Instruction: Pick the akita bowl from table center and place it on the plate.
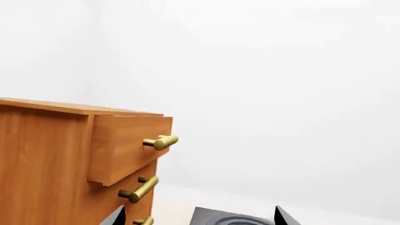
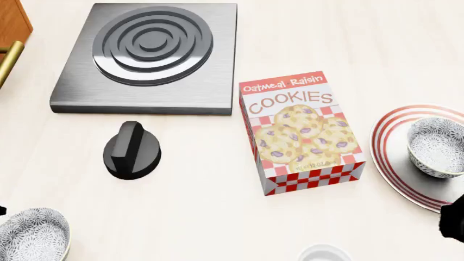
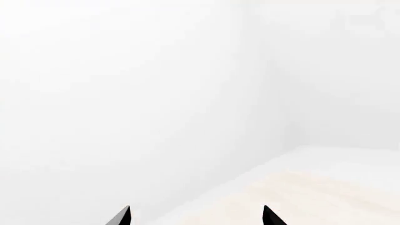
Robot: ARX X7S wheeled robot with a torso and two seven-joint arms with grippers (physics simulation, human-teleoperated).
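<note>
A speckled grey-and-white akita bowl (image 2: pixel 437 145) stands upright on the red-ringed white plate (image 2: pixel 388 142) at the right edge of the head view. An identical bowl (image 2: pixel 32 235) sits on the table at the near left corner. My left gripper (image 1: pixel 200 218) is open with nothing between its fingertips; it points past the wooden drawer unit toward the wall. Aimed at bare white wall, my right gripper (image 3: pixel 196 217) is open and empty too. Only a dark piece of the right arm (image 2: pixel 453 224) shows in the head view, just near of the plate.
A cookies box (image 2: pixel 301 133) lies mid-table, left of the plate. A black knob (image 2: pixel 132 150) and a grey hob plate (image 2: pixel 151 57) sit further left and back. A white cup (image 2: pixel 324 254) is at the near edge. The wooden drawer unit (image 1: pixel 75 159) has brass handles.
</note>
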